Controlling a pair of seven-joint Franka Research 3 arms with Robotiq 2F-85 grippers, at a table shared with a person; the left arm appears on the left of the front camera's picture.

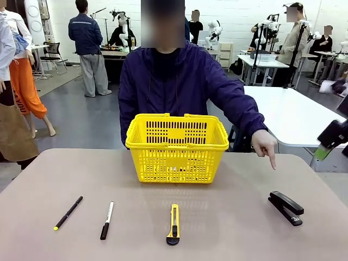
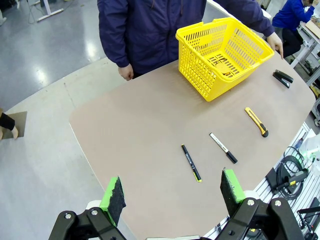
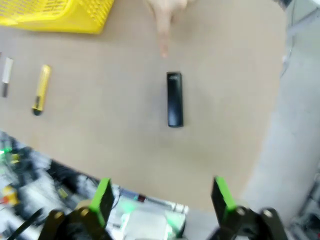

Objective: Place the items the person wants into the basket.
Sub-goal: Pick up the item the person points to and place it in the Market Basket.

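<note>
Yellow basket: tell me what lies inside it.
In the basket, one yellowish object rests on the floor, likely a tape measure. The walls cover the floor's edges.

I see a smooth, matt table top (image 1: 228, 234) (no glare on it). The basket (image 1: 176, 157) is slightly glossy moulded plastic. The stapler (image 1: 286, 207) has a dull black sheen. The person (image 1: 179, 81) wears soft matt cloth. The utility knife (image 1: 173, 223) looks like smooth plastic.

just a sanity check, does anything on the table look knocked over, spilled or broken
Nothing stands out: the basket sits upright, and the pen, marker, knife and stapler lie flat on the table, apart.
</note>
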